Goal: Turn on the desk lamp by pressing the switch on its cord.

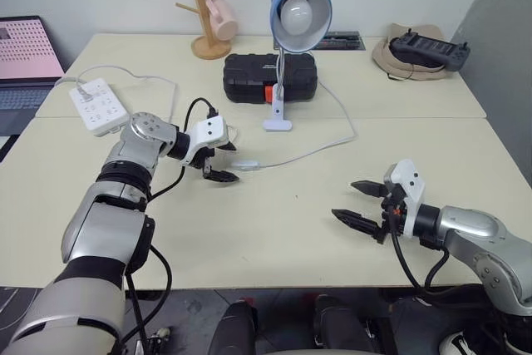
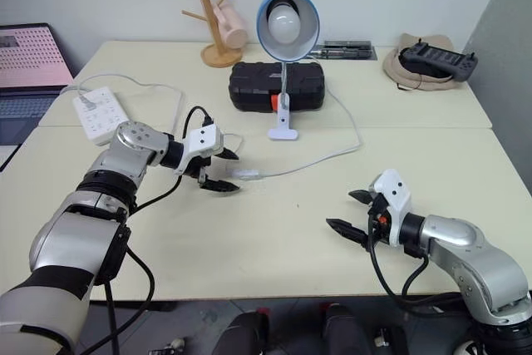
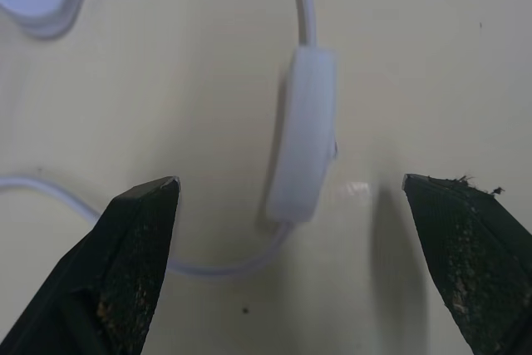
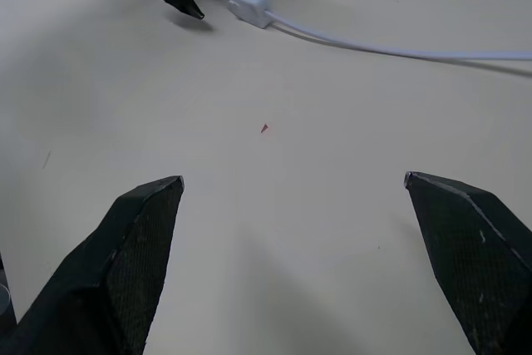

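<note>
At the upper left of the head view a power strip [image 1: 98, 106] is lying on the counter [image 1: 274, 239], a cable running from it; just right of that, the left gripper [image 1: 218, 161] is hovering with its fingers spread and released, holding nothing, straddling the switch [image 3: 301, 135], probably to close its fingers on it; the switch is sitting left of centre on the cord [image 1: 320, 149], which is looping back to the lamp [image 1: 295, 22], standing unlit at upper centre before a shut black case [image 1: 249, 77]; at the lower right the right gripper [image 1: 363, 203] is waiting, fingers likewise spread and empty; at the upper right a hat [image 1: 397, 59] is cradling a black controller [image 1: 428, 49].
</note>
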